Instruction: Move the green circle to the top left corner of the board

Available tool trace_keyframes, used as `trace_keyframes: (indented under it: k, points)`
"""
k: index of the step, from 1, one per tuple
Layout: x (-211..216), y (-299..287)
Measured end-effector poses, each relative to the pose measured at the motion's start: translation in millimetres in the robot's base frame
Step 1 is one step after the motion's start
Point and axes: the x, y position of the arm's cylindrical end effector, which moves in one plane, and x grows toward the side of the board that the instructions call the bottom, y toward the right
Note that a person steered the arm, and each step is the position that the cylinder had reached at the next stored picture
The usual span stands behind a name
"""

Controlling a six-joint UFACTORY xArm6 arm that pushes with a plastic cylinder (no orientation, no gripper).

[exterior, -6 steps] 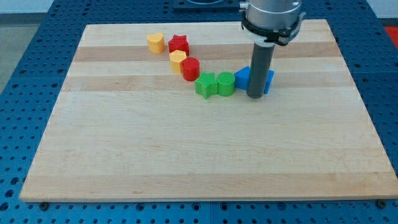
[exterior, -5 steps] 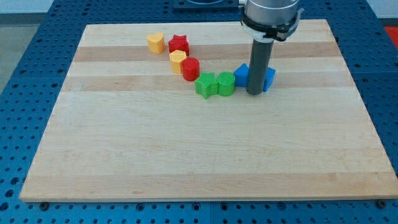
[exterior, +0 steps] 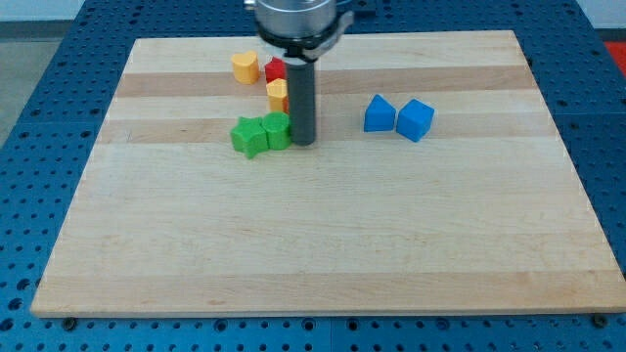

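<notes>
Presently, the work surface is a pale wooden board with lengthwise grain bands, resting on a blue perforated metal table that shows on all sides; a strip of light floor is visible at the far left corner of the view.

The green circle, a short ridged green cylinder block, stands on the board left of centre, in the far half. It touches a green star-shaped block on its left. The cylinder looks upright, its top face lighter than its side.

My tip, the lower end of the straight dark rod, sits on the board directly against the right side of the green cylinder. The rod carries nothing and has no jaws; it is only pressing beside the block.

Behind the rod, a yellow block of unclear shape and a red block, both partly hidden, stand just beyond the green cylinder. A yellow heart-like block lies farther left of these. Well apart on the right, a blue triangular block and a blue cube sit side by side, nearly touching.
</notes>
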Motion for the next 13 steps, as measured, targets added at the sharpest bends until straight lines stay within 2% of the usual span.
trace_keyframes:
  k: [2, 5, 9, 13]
  points:
    - [0, -46]
    - [-12, -56]
    - [-78, -64]
    - [-93, -139]
